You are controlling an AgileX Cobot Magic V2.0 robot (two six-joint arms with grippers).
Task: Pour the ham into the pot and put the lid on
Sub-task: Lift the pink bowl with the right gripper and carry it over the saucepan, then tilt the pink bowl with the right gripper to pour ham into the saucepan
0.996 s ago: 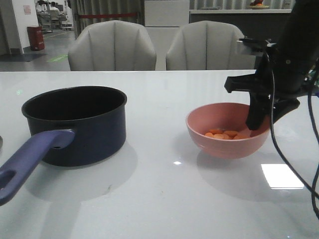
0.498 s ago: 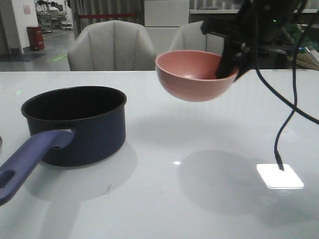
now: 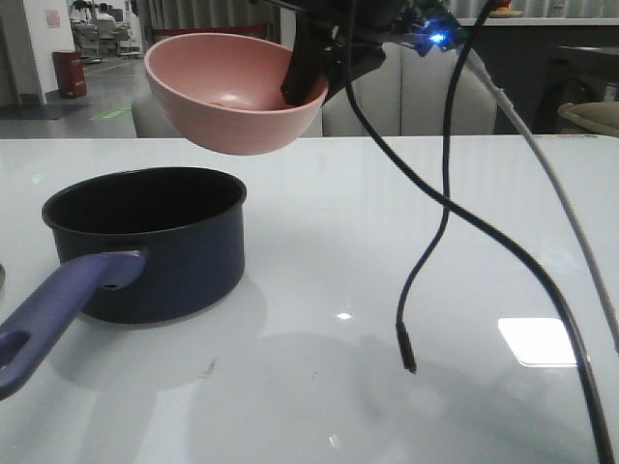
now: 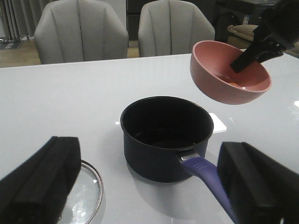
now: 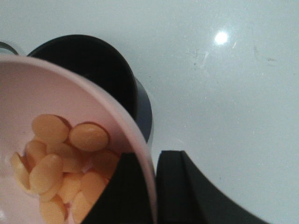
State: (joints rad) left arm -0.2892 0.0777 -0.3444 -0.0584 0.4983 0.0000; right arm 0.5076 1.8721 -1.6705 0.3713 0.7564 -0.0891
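My right gripper [image 3: 308, 72] is shut on the rim of the pink bowl [image 3: 227, 97] and holds it in the air, above and a little right of the pot [image 3: 145, 237]. The bowl leans slightly away from the pot. In the right wrist view the ham [image 5: 60, 163] lies as several pale orange slices inside the bowl [image 5: 28, 93], with the pot [image 5: 93, 70] below. The pot [image 4: 166, 135] is dark navy with a blue handle [image 3: 53, 309] and looks empty. The glass lid [image 4: 86, 196] lies flat on the table left of the pot. My left gripper [image 4: 149, 186] is open and empty above the handle.
Two grey chairs [image 3: 218, 87] stand behind the white table [image 3: 387, 242]. Black cables [image 3: 426, 242] hang from the right arm over the table's right half. A bright light patch [image 3: 542, 340] reflects on the table at the right.
My right gripper has lifted the bowl off the table at the right and carried it up and left, from the table to above the pot. The pot has not moved.
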